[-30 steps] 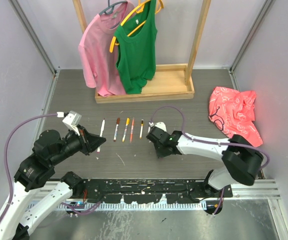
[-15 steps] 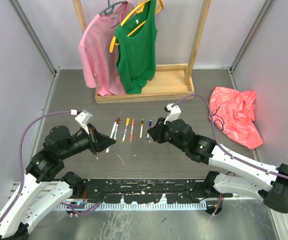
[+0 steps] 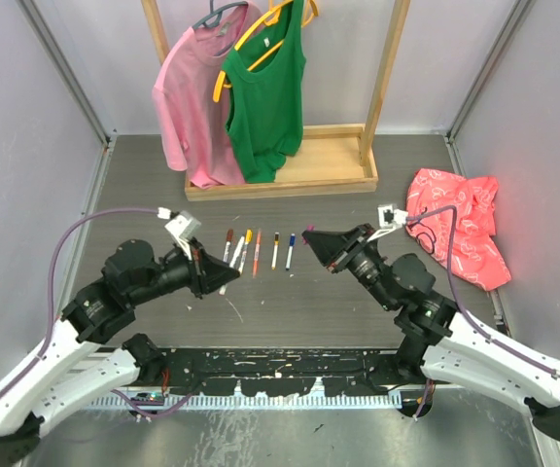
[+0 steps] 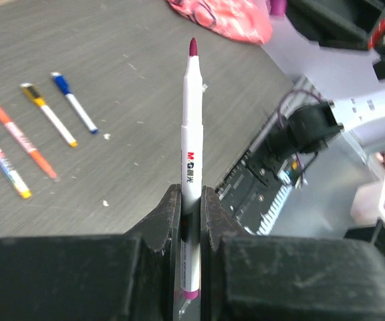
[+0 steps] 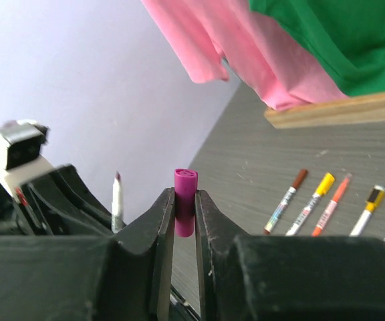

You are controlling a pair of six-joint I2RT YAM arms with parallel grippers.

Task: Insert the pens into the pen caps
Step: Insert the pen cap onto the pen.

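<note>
Left gripper (image 4: 191, 200): pinched shut on a thin white-barrelled marker pen with a magenta tip (image 4: 191, 127). Gripped low on the barrel near the tail end, with most of the length jutting free. Held in the air at about 8 o'clock from the middle of the grey surface (image 3: 358, 195) in the overhead view. Long axis crosswise to the gripper's reach. Bare tip out to the side, aimed roughly at 1 o'clock, toward the clothes rack.

Between the arms, on the surface: a row of five other pens (image 3: 258, 251) lying side by side, seemingly capped already. Long axes roughly 12 to 6 o'clock.

Right gripper (image 5: 184, 200): nearly closed on a short magenta plastic pen cap (image 5: 185, 179), clamped by its lower half. Held aloft at about 3 o'clock of the row, apart from the held pen. Cap axis across the gripper's reach, ends out to the sides, facing about 1 and 7 o'clock overhead.

Likely next: bringing tip and mouth together in mid-air. Not lined up as held, judging from overhead: tip heading mostly toward the far edge, cap ends toward the far and near ones. Pushed together off-axis, risks stubbing the nib on the rim, levering the long pen round in its low pinch, or squeezing the smooth round cap out of the grip. Once dropped, could land among the row and scatter it.
</note>
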